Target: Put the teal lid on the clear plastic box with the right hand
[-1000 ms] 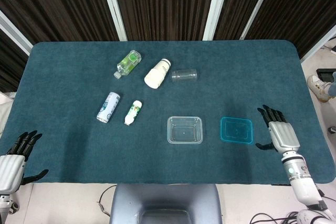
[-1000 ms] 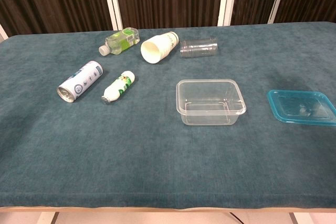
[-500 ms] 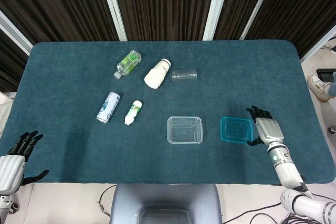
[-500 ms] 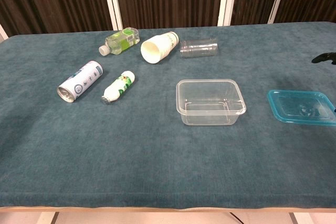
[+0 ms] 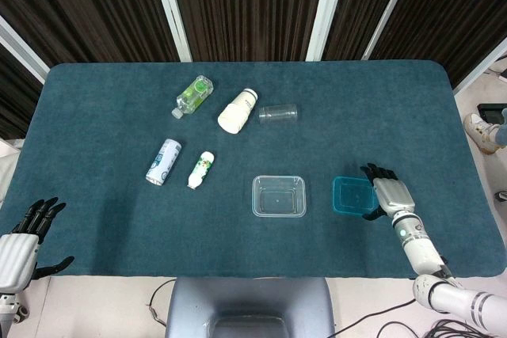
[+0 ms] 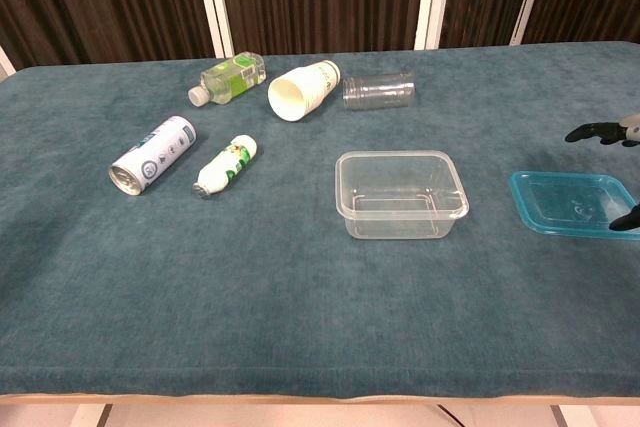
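Observation:
The teal lid point(image 5: 353, 195) point(image 6: 572, 203) lies flat on the blue cloth, right of the clear plastic box point(image 5: 279, 195) point(image 6: 402, 192), which stands open and empty. My right hand point(image 5: 387, 195) hovers over the lid's right edge with fingers spread, holding nothing. In the chest view only its dark fingertips point(image 6: 596, 132) show at the right border. My left hand point(image 5: 22, 237) hangs open off the table's front left corner.
Lying at the back left are a green bottle point(image 5: 193, 95), a white cup point(image 5: 238, 111), a clear cup point(image 5: 278, 113), a printed can point(image 5: 164, 161) and a small white bottle point(image 5: 201, 169). The table's right edge point(image 5: 470, 156) runs beyond my right hand.
My right hand has slid left from beside the lid to over its right edge. The lid, the box and the left hand have not moved.

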`<action>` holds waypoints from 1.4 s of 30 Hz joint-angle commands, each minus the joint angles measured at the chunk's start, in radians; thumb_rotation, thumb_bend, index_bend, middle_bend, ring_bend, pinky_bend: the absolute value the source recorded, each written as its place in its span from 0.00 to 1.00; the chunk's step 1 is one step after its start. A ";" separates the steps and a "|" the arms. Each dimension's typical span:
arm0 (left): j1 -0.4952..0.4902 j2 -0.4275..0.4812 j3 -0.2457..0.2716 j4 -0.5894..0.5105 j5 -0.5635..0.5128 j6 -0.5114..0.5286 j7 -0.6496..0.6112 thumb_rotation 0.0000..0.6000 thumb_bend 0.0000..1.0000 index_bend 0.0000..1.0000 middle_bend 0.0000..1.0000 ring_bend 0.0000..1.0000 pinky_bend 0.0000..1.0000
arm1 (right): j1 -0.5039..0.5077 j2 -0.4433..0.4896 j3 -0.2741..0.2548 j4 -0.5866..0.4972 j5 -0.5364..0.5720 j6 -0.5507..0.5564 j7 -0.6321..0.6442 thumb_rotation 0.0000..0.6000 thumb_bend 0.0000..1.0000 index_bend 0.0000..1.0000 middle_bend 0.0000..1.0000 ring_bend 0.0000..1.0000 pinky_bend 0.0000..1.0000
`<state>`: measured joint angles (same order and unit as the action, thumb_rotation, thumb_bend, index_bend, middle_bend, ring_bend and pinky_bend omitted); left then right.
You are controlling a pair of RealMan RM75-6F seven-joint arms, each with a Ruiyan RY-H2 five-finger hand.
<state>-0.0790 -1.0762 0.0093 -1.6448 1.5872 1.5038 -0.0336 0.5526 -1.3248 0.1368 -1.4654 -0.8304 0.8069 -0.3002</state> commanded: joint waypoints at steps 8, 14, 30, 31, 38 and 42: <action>0.000 0.002 0.001 -0.001 0.001 -0.001 -0.003 1.00 0.37 0.14 0.06 0.05 0.32 | 0.026 -0.031 -0.016 0.038 0.016 -0.017 -0.001 1.00 0.11 0.00 0.00 0.00 0.00; 0.000 0.003 0.001 -0.001 0.003 0.001 -0.005 1.00 0.37 0.14 0.06 0.05 0.32 | 0.034 -0.048 -0.018 0.058 0.009 -0.018 0.012 1.00 0.12 0.00 0.00 0.00 0.01; -0.004 0.003 0.000 -0.001 -0.003 -0.009 -0.008 1.00 0.37 0.14 0.06 0.05 0.32 | 0.052 -0.084 -0.030 0.109 0.010 -0.037 0.031 1.00 0.24 0.00 0.03 0.04 0.10; -0.004 0.003 0.000 -0.001 -0.003 -0.009 -0.008 1.00 0.37 0.14 0.06 0.05 0.32 | 0.053 -0.086 -0.031 0.111 0.009 -0.038 0.032 1.00 0.27 0.00 0.05 0.06 0.12; -0.005 0.003 0.000 0.000 -0.002 -0.009 -0.010 1.00 0.37 0.14 0.06 0.05 0.32 | 0.051 -0.097 -0.033 0.124 0.010 -0.027 0.037 1.00 0.38 0.09 0.22 0.25 0.29; -0.004 0.003 0.000 0.001 -0.001 -0.008 -0.010 1.00 0.37 0.14 0.06 0.05 0.32 | 0.042 -0.110 -0.030 0.131 -0.004 0.006 0.043 1.00 0.50 0.27 0.33 0.39 0.41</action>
<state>-0.0833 -1.0732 0.0095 -1.6440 1.5858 1.4957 -0.0435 0.5988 -1.4300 0.1053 -1.3373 -0.8285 0.8030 -0.2604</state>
